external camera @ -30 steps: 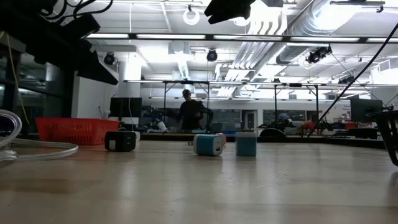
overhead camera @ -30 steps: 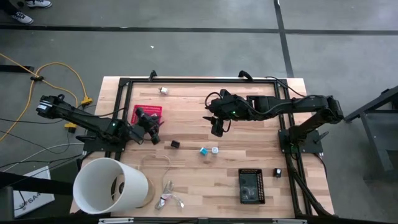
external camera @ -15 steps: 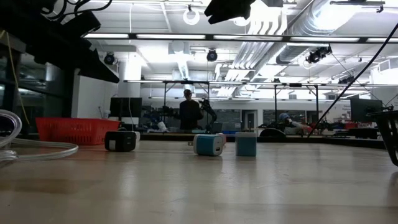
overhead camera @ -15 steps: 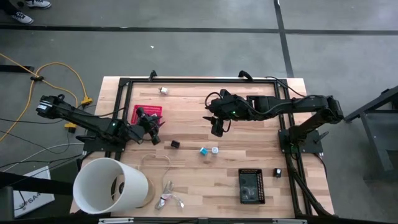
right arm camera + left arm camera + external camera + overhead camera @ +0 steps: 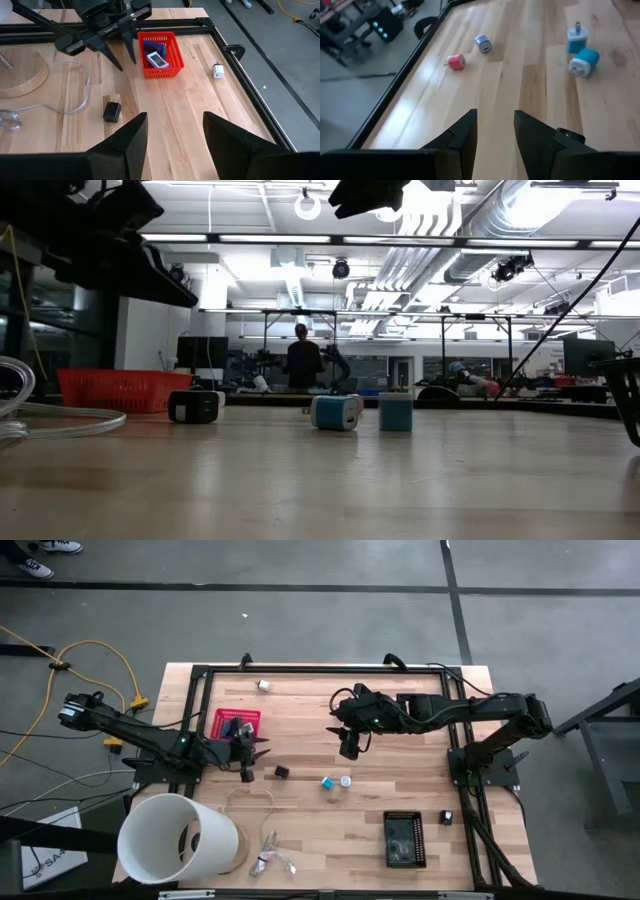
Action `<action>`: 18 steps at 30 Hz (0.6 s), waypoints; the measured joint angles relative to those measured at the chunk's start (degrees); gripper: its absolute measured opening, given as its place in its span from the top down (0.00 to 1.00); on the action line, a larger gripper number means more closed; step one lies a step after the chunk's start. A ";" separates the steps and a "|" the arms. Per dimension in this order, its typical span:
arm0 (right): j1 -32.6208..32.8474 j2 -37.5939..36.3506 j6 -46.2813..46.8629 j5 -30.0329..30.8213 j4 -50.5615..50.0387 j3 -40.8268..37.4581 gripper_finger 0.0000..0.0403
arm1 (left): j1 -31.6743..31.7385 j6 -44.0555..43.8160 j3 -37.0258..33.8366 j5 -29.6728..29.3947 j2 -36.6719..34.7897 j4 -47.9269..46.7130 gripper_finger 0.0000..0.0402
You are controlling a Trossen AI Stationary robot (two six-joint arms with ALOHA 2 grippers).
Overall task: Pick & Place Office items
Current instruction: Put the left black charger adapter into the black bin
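The office items lie scattered on the wooden table: a black block (image 5: 282, 772), two teal blocks (image 5: 327, 783) (image 5: 345, 781), a white piece (image 5: 264, 685) near the far edge, and a pink piece (image 5: 455, 61). A blue and a white piece lie in the red basket (image 5: 159, 55). My left gripper (image 5: 248, 755) hovers open just right of the basket, with nothing between its fingers (image 5: 114, 61). My right gripper (image 5: 349, 745) hangs open over the table's middle, high above the items.
A big white tub (image 5: 178, 838) stands upright at the near left corner. A pale wire loop (image 5: 255, 798) and a silvery clump (image 5: 270, 862) lie beside it. A black tray (image 5: 404, 838) sits near the front right. A black frame (image 5: 320, 668) rims the table. A person (image 5: 303, 360) stands far behind.
My left gripper has rolled about its wrist and tipped a little while staying beside the red basket; its fingers stand as far apart as before. The right arm and the items have kept still.
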 joint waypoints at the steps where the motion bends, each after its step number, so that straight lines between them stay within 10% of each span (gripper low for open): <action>1: 0.01 0.00 0.01 0.00 0.00 0.00 0.56 | 0.00 0.99 0.00 0.56 0.00 0.24 0.70; 18: 0.01 0.00 -0.01 0.00 0.00 0.00 0.56 | 1.61 6.03 0.00 13.72 0.00 0.67 0.70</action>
